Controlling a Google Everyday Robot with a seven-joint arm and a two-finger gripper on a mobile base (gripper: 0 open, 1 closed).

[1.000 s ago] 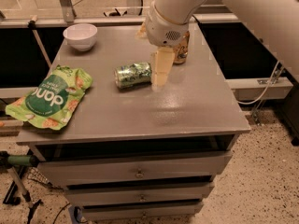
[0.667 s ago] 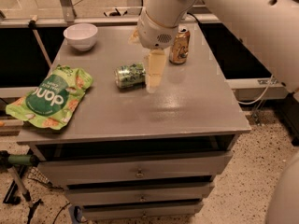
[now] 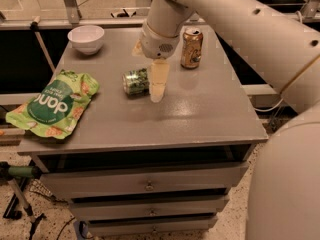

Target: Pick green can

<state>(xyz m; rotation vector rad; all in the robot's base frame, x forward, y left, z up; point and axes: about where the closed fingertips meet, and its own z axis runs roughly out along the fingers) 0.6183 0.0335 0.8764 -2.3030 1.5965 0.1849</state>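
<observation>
The green can lies on its side near the middle of the grey table, with a silver end facing left. My gripper hangs from the white arm and points down at the can's right end, hiding that end. I cannot tell whether it touches the can. The can rests on the tabletop.
A gold can stands upright just right of the gripper. A white bowl sits at the back left. A flat green snack bag lies at the front left edge. Drawers are below the tabletop.
The gripper has moved left and slightly down, from beside the gold can to the right end of the green can. The can has not moved.
</observation>
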